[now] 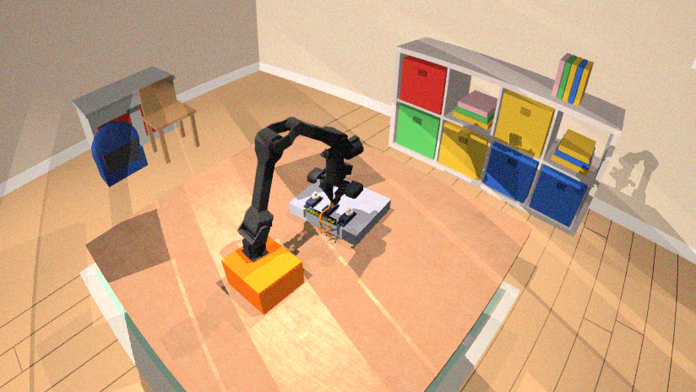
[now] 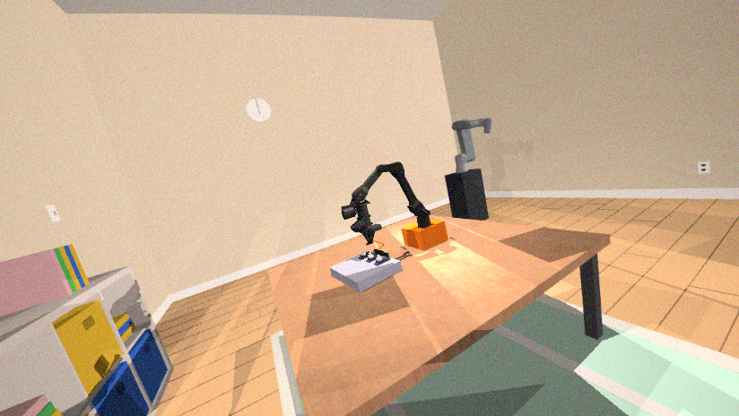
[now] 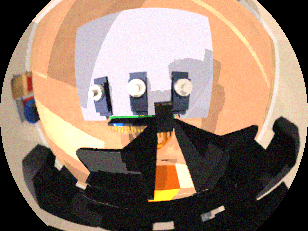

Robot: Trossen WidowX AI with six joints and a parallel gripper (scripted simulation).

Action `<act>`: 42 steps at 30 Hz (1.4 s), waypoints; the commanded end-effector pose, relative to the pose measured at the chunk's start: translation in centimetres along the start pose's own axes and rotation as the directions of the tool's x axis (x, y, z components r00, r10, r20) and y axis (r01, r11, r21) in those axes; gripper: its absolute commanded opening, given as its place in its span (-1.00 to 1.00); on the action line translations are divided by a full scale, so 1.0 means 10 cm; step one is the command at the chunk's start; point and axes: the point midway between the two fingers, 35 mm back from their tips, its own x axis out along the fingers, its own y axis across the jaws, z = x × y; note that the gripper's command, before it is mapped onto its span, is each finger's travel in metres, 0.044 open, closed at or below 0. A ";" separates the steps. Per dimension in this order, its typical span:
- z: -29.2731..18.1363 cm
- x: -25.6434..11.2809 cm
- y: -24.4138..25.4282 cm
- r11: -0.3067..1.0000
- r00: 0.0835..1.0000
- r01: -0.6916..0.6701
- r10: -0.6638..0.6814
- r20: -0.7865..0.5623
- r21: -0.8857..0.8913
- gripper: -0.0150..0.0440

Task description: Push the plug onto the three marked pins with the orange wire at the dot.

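My gripper [image 1: 332, 202] [image 2: 369, 242] [image 3: 164, 123] points down over the near edge of the holder, shut on the plug. The black plug [image 3: 163, 109] shows between the fingertips in the wrist view, above the right part of the near edge. The orange lead [image 1: 324, 226] [image 2: 379, 244] [image 3: 162, 142] loops down from it on the near side. The pale grey holder [image 1: 372, 205] [image 2: 361, 277] [image 3: 145, 44] lies on the table. The yellow pin row [image 1: 318, 214] [image 3: 128, 129] runs along its near edge; its right end is partly behind the fingers. The marked band and dot cannot be made out.
Dark blue servos with white horns [image 1: 315, 195] [image 3: 136, 88] stand on the holder just behind the pins; the right one [image 3: 180, 101] is close beside the plug. The orange base box [image 1: 263, 277] [image 2: 424, 236] is on the table on the near side.
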 end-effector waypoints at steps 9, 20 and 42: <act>-0.39 0.02 0.43 0.999 1.000 0.000 0.000 -0.005 0.035 -0.49; -0.79 0.08 0.74 0.998 1.000 -0.003 0.003 -0.009 0.064 -0.49; -1.05 0.55 0.89 0.997 1.000 -0.004 0.005 -0.011 0.081 -0.49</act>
